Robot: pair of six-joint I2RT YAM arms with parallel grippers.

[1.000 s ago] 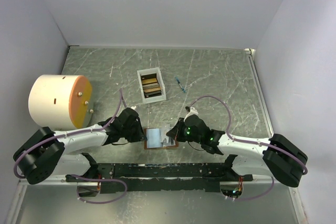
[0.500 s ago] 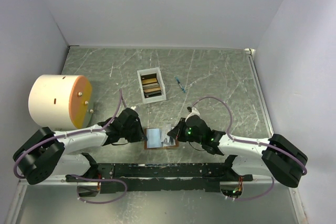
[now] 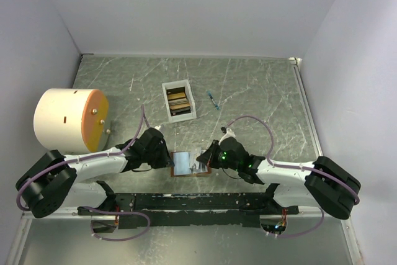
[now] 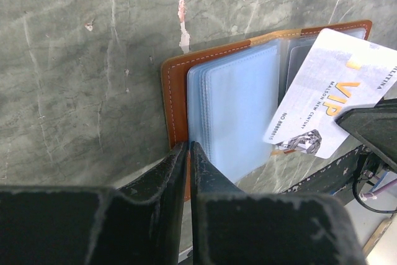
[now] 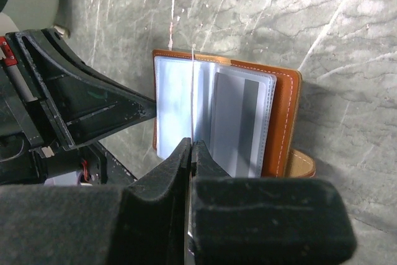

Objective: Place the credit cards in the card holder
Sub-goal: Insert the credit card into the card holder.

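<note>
The brown leather card holder lies open near the front edge, with its pale blue pockets facing up. My left gripper is shut on the holder's left brown cover edge and also shows in the top view. My right gripper is shut on a pale credit card marked VIP. It holds the card edge-on over the holder's middle, with the card's tip at the pockets. The right gripper sits just right of the holder in the top view. More credit cards lie in a white box.
The white plastic box stands at mid-table behind the holder. A large cream cylinder with an orange face stands at the left. A small blue item lies right of the box. The dark base rail runs along the front.
My right gripper has stayed in place with the card. The left gripper and the holder have stayed put.
</note>
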